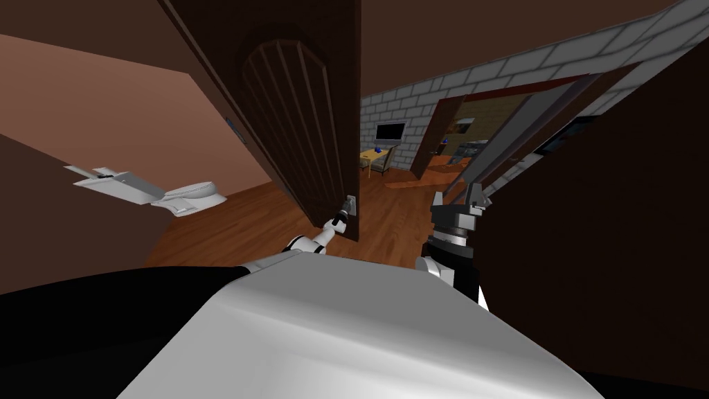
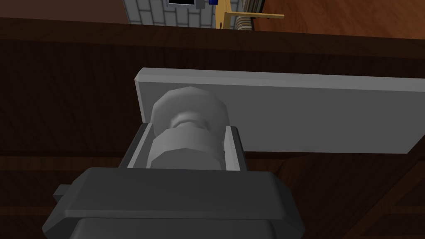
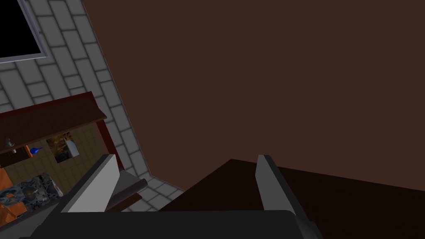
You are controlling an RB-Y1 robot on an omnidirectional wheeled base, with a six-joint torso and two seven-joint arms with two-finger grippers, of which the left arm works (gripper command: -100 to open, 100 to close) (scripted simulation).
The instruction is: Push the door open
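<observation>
The dark brown panelled door stands partly open ahead of me, its free edge facing me. A grey knob sticks out from a light grey plate on that edge. My left gripper is shut on the knob, one finger pressing each side; in the head view it reaches up to the plate. My right gripper is raised at the right beside a dark wall, and its fingers stand open with nothing between them.
A white toilet sits on the wooden floor left of the door. Past the door's edge are a small table, a screen on a grey brick wall and another doorway. A dark brown wall is close on my right.
</observation>
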